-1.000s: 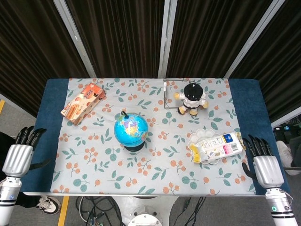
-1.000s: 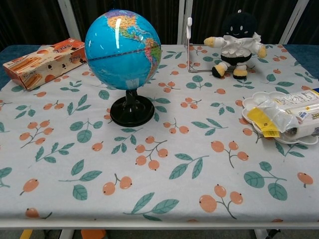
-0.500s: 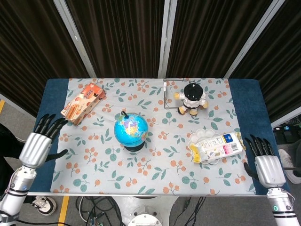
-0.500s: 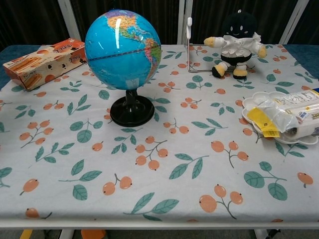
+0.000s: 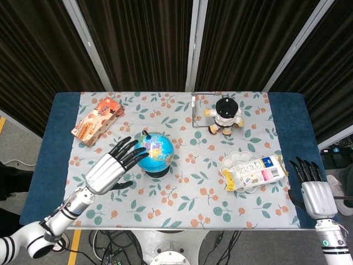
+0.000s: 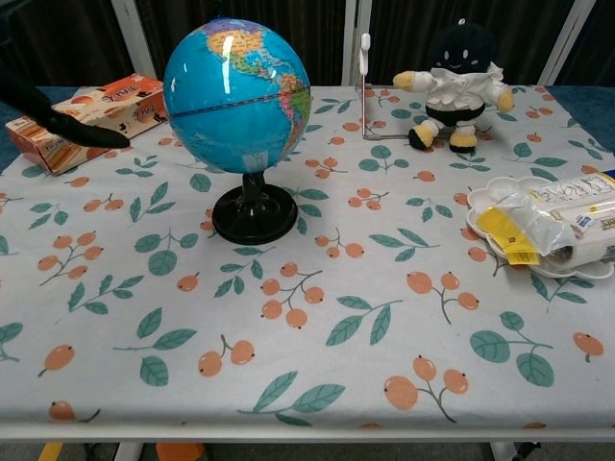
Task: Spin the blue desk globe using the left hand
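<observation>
The blue desk globe [image 5: 155, 150] stands upright on its black base [image 6: 255, 214] near the middle of the floral cloth; in the chest view the globe [image 6: 237, 95] fills the upper left. My left hand [image 5: 113, 164] hovers just left of the globe, open with fingers spread and fingertips [image 5: 135, 155] close to its left side; I cannot tell whether they touch. Only dark fingers [image 6: 58, 120] of it show at the chest view's left edge. My right hand [image 5: 314, 190] hangs open off the table's front right corner, holding nothing.
An orange snack box [image 5: 97, 121] lies at the back left. A black-and-white plush doll [image 5: 225, 115] sits at the back right beside a small wire stand [image 5: 194, 110]. A white plate [image 5: 234, 160] with a packaged item [image 5: 255, 171] lies at the right.
My left hand has swung in from the table's left edge over the cloth to right beside the globe. The right hand has barely shifted. The globe has not moved.
</observation>
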